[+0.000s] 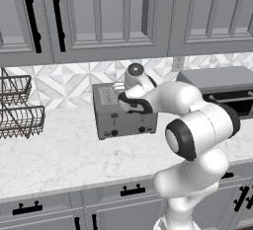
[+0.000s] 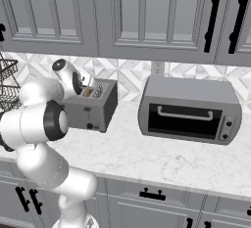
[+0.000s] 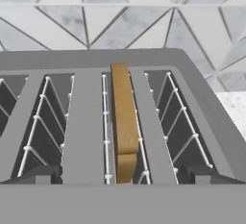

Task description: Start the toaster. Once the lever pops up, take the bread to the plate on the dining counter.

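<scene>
Hovering with gripper [image 3: 120, 172] spread wide, grasping nothing, over the boxy matte-grey metal toaster [image 3: 91, 122]; best straddle thin golden-brown bread slice [image 3: 124, 117] squarely, then descend.

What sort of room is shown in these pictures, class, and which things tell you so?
A kitchen, rendered. A boxy matte-grey metal toaster with a thin golden-brown bread slice in one slot stands on a white marble-veined worktop, beside a larger grey toaster oven, beneath grey panelled wall cupboards.
</scene>
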Motion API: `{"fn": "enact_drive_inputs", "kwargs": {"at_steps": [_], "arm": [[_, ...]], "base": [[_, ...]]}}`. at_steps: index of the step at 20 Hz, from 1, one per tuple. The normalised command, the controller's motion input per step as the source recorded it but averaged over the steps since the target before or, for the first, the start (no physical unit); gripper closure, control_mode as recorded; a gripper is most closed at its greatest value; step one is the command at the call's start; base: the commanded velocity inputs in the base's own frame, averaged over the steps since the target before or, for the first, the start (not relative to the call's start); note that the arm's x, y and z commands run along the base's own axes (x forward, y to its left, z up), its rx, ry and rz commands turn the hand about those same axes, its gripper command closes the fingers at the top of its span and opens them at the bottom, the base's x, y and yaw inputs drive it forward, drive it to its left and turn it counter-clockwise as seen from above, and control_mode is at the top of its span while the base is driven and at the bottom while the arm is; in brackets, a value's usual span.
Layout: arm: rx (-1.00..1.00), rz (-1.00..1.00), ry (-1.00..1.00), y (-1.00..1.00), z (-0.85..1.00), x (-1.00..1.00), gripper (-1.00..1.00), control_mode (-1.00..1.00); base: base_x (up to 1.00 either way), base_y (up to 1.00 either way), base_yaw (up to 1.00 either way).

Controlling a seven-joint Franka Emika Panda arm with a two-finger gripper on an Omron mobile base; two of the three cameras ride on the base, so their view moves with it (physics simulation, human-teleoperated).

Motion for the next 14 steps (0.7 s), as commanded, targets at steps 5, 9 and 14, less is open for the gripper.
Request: {"fn": "enact_drive_inputs", "kwargs": {"at_steps": [5,9,14], "arm": [[0.02,0.00,0.03,0.00,-0.05,0.14,-1.00,-1.00],[0.01,0.00,0.00,0.00,0.00,0.14,-1.00,-1.00],[0.00,0.00,0.00,0.00,-0.02,0.11,-1.00,-1.00]], "base": [[0.00,0.00,0.00],[0.00,0.00,0.00],[0.00,0.00,0.00]]}}
